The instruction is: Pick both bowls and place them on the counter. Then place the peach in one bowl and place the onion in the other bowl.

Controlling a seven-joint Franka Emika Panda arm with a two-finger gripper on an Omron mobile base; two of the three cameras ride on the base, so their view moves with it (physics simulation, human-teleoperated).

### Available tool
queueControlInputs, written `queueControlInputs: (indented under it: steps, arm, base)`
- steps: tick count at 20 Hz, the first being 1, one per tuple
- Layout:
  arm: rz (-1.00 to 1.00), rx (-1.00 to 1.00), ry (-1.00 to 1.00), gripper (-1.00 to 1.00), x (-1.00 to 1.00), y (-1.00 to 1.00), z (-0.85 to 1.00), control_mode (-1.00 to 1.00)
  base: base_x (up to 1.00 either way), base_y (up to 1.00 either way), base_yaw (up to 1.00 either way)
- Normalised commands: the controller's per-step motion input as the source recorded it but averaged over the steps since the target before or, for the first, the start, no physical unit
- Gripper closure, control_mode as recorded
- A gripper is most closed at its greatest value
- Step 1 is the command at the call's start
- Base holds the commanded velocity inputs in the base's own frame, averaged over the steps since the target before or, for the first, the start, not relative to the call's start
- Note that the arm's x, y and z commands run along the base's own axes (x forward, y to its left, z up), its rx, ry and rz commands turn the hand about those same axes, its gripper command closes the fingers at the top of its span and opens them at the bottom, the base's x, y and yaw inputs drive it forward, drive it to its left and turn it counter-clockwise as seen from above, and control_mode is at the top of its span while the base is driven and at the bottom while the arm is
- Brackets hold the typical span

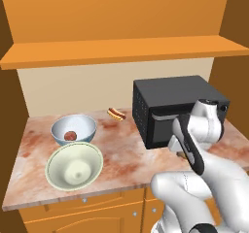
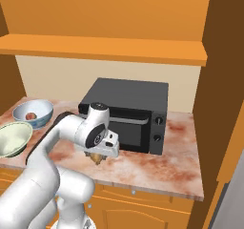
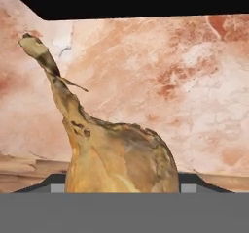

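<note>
My gripper (image 2: 97,154) hangs low over the counter (image 2: 162,168) in front of the microwave, shut on the golden-brown onion (image 2: 98,159). In the hand view the onion (image 3: 119,154) sits between both dark fingertips, its thin stem pointing up left. Whether it still touches the stone I cannot tell. At the counter's left stands the white bowl with the blue outside (image 1: 86,126), with the peach (image 1: 70,136) inside it. The wider cream bowl (image 1: 61,165) stands just in front of it, with nothing in it. The right base view shows both the blue-patterned bowl (image 2: 43,109) and the cream bowl (image 2: 14,136) at far left.
A black microwave (image 1: 175,106) stands at the back right of the counter, right behind the gripper. A small hot dog (image 1: 116,113) lies near the back wall. An orange shelf (image 1: 121,50) runs overhead, and wooden side walls close both ends.
</note>
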Motion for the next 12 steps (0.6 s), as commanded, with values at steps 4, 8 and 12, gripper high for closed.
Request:
queueControlInputs:
  steps: [4, 8, 12]
  arm:
    - [0.12, -0.03, -0.22, 1.00, -0.34, 0.00, 0.43, -1.00]
    - [0.05, 0.00, -0.16, 1.00, -0.36, 0.10, 0.53, -1.00]
    - [0.02, 0.00, -0.12, 1.00, -0.19, 0.23, 0.55, -1.00]
  base:
    - [0.00, 0.00, 0.00]
    - [0.00, 0.00, 0.00]
    - [0.00, 0.00, 0.00]
